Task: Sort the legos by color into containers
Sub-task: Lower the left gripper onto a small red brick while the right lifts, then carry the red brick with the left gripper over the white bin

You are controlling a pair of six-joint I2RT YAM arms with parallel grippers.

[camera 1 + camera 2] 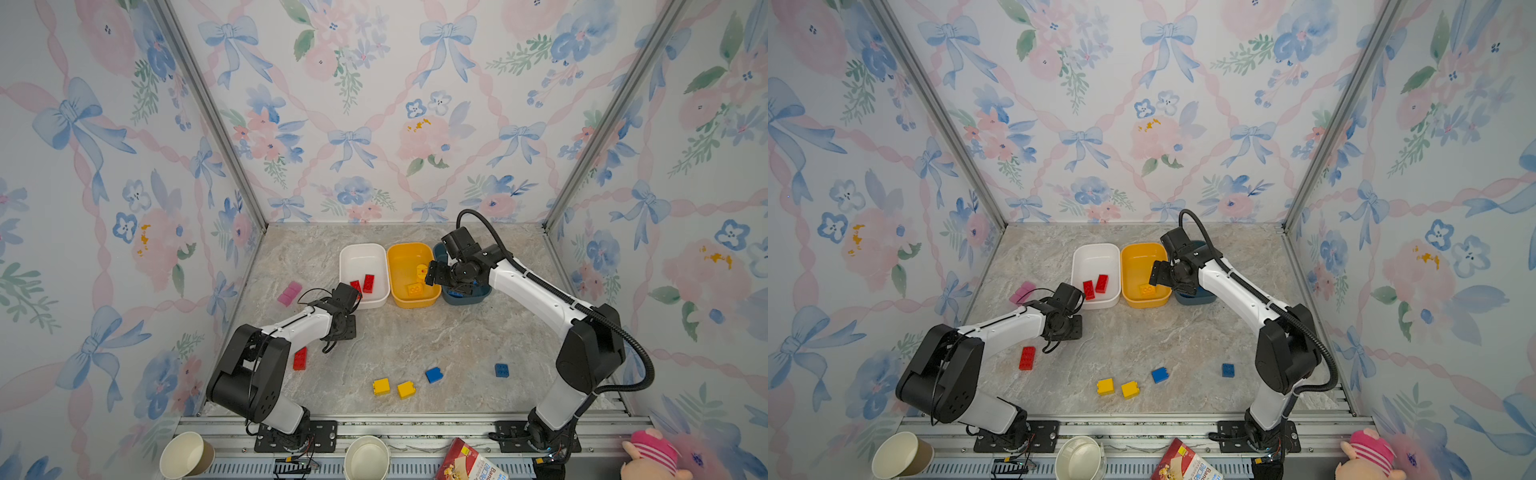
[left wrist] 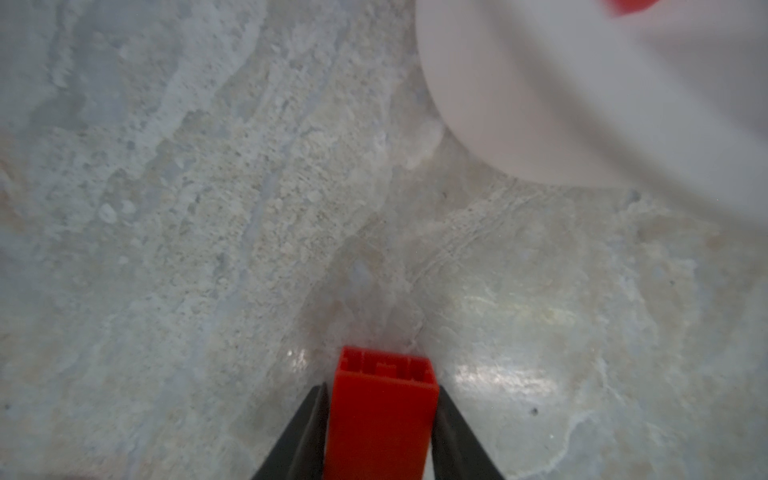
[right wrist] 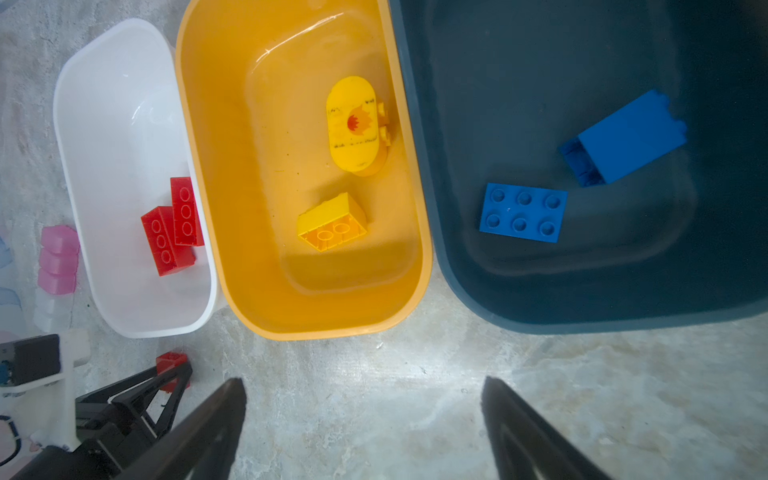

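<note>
My left gripper (image 2: 381, 388) is shut on a red lego (image 2: 384, 419), just off the near left corner of the white container (image 1: 361, 262). That container holds two red legos (image 3: 166, 241). The yellow container (image 1: 401, 266) holds a rounded yellow piece (image 3: 355, 124) and a yellow brick (image 3: 332, 222). Two blue legos (image 3: 523, 212) lie in the dark teal container (image 1: 469, 299). My right gripper (image 3: 362, 380) hangs open and empty above the yellow and teal containers' near rims. Loose on the table are a red lego (image 1: 300, 358), two yellow legos (image 1: 381, 386) and two blue legos (image 1: 433, 375).
A pink block (image 1: 289, 293) lies left of the white container. Two paper cups (image 1: 187, 455), a carton (image 1: 473, 461) and a plush toy (image 1: 652, 455) sit beyond the front rail. Wallpapered walls close in the left, back and right.
</note>
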